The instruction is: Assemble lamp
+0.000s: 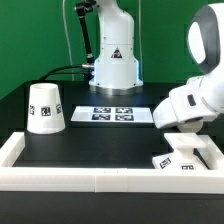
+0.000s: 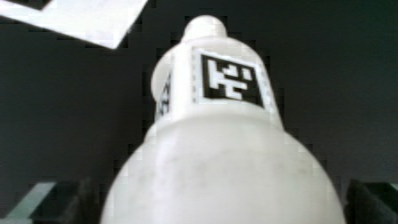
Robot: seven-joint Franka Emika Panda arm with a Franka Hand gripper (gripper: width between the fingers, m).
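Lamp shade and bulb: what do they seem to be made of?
The shade looks like matte white plastic: opaque, no gloss, black-and-white tags on its side. The bulb looks the same: dull smooth white, no glassy shine, two tags showing. Plastic is a guess from the look.

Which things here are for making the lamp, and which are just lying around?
For the lamp:
lamp shade
bulb
lamp base

Just lying about:
marker board
white border wall
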